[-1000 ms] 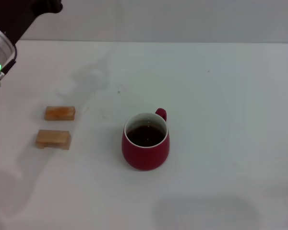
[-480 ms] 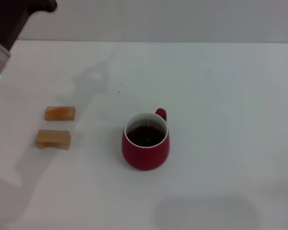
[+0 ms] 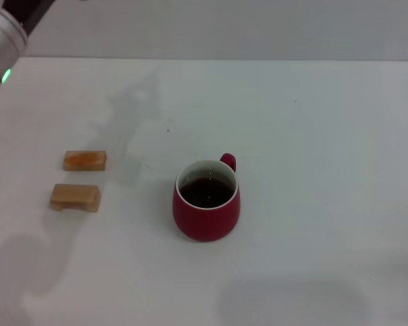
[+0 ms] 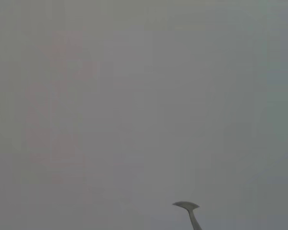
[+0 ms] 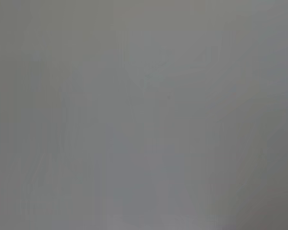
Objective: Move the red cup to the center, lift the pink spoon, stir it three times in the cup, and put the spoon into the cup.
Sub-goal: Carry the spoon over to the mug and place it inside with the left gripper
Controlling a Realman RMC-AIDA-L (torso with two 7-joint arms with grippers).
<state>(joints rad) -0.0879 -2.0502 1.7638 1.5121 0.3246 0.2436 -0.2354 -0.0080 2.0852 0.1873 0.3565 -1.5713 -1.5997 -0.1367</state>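
While one red cup (image 3: 206, 202) is counted on the white surface (image 3: 313, 136), two small tan wooden blocks (image 3: 80, 178) are counted beside it, well apart from the cup at its 9 o'clock. The cup is seen upright near the middle of the head view, with dark brown liquid (image 3: 207, 192) inside its white interior and its small loop handle (image 3: 228, 162) turned toward 1 o'clock. The two blocks are set one behind the other, close together but apart, the farther one (image 3: 85, 160) more orange and the nearer one (image 3: 75, 197) paler.

One pink spoon (image 4: 189, 213) is found only in the left wrist view, where just its grey metal bowl and neck are shown at the picture's edge against a plain grey background; its handle is cut off from sight. Part of the left arm (image 3: 7, 41) is seen at 10 o'clock in the head view, high above the surface, with a green light on it. The left end effector is nearly closed, most likely holding the spoon. Nothing of the right end effector is shown. Between the cup and the blocks, only bare surface with faint shadows is seen.
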